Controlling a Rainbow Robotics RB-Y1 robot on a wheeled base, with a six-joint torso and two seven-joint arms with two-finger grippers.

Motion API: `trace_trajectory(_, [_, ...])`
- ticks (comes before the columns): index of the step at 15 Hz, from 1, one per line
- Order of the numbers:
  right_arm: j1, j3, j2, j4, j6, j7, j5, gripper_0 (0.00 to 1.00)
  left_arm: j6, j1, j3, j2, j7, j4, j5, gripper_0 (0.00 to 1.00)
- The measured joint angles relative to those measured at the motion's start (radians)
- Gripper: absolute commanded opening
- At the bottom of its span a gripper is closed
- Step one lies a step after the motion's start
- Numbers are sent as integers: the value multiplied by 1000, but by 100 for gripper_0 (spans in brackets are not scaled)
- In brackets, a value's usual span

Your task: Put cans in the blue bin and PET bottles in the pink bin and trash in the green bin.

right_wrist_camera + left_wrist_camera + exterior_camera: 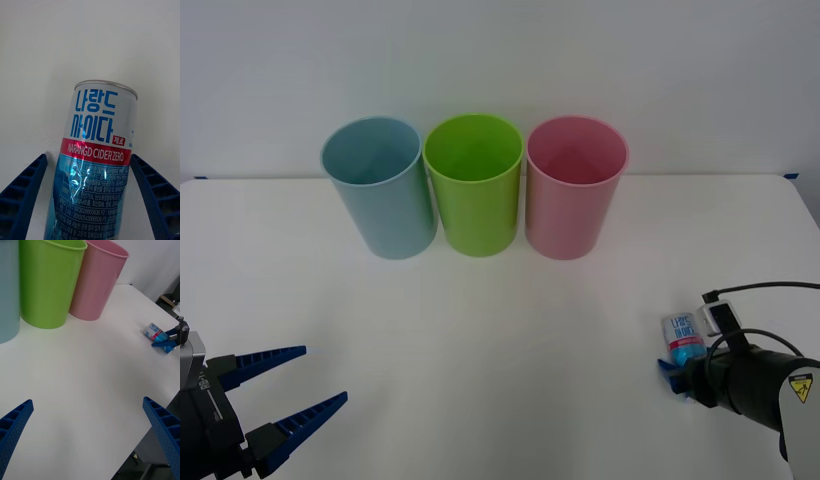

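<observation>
**One can in reach, no sorting visibly done yet**

One slim can point(682, 338) is the only loose item visible on the white surface point(500, 330), and it has not reached a bin. It lies on its side near the surface's right edge, well apart from the three bins, with its silver top pointing roughly toward them. The right gripper point(672, 372) sits low at the can's base end; the right wrist view has the can point(93, 165) lying between the two blue fingers point(22, 195), which flank it with a visible gap on each side, so the jaws are spread and nothing is gripped.

Along the far side stand the blue bin point(380, 190), the green bin point(473, 185) and the pink bin point(574, 188), close together in a row. Their visible interiors look bare, though their bottoms are hidden, so I cannot say they hold nothing.

The left gripper point(285, 405) waits at the near left with its fingers wide apart, holding nothing.

Judged from this, the sorting is at its first step: the can has yet to be clamped, lifted, carried across to the blue bin at the far left of the row, and dropped in.
</observation>
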Motion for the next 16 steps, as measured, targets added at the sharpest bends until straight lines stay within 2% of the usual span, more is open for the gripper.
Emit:
trace_trajectory(7, [-14,4,1,29,24,13,0,0,0,0,0,0,0,0,0,100])
trace_trajectory(9, [-14,2,-1,29,25,22,-31,0,0,0,0,0,0,0,0,100])
trace_trajectory(13, [-12,-6,-29,-8,25,48,-199,0,0,0,0,0,0,0,0,100])
trace_trajectory(16, [-1,-13,-70,-69,25,80,-390,0,0,0,0,0,0,0,0,100])
